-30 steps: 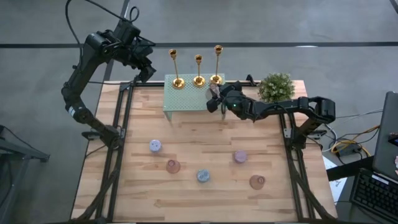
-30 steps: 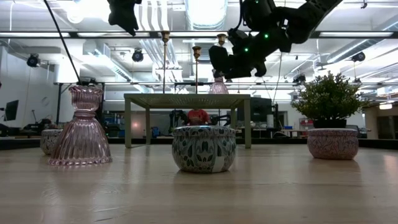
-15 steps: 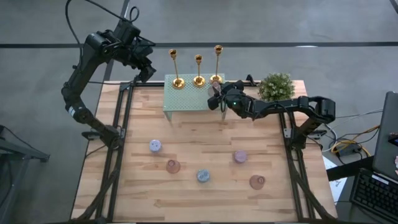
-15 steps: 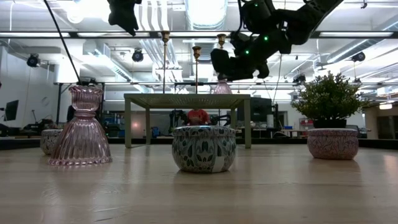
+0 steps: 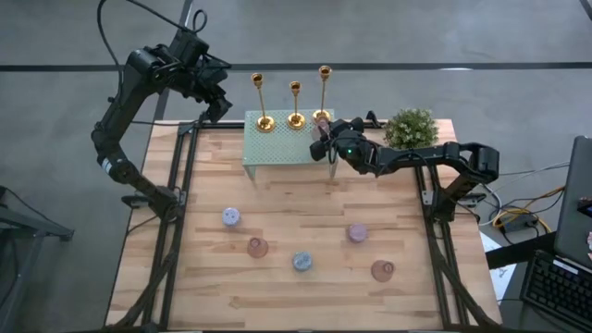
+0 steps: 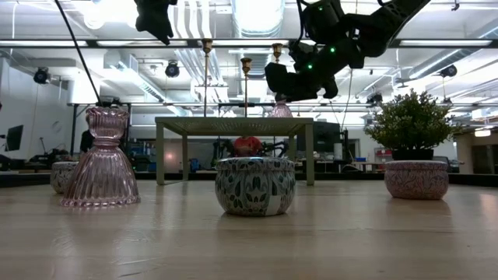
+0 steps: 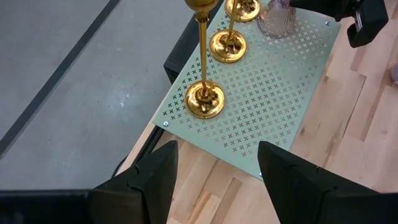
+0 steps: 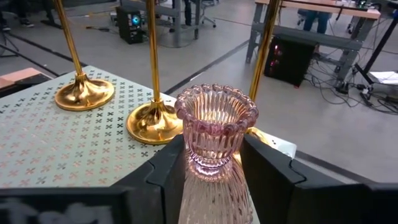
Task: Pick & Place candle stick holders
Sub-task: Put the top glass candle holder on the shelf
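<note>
Three shiny gold metal candlesticks stand in a row at the back edge of the pale green perforated metal stand [image 5: 277,146]: the first gold candlestick [image 5: 263,104], the middle one [image 5: 295,104] and the third [image 5: 323,94]. My right gripper [image 5: 323,141] is over the stand's right end, fingers [image 8: 163,171] closed around a ribbed pink glass candle holder [image 8: 216,143], upright, just in front of the middle and third gold bases. Probably setting it down beside them. Tight spot: those gold bases [image 8: 154,122] are near, so a nudge could tip a stem.

My left gripper [image 5: 215,88] hangs off the table's back-left corner, fingers [image 7: 152,180] spread, empty.

Around: small green potted plant [image 5: 410,129] to the right; patterned tin [image 6: 255,185] and another pink glass holder [image 6: 102,158] on the wooden table [image 5: 305,296].
</note>
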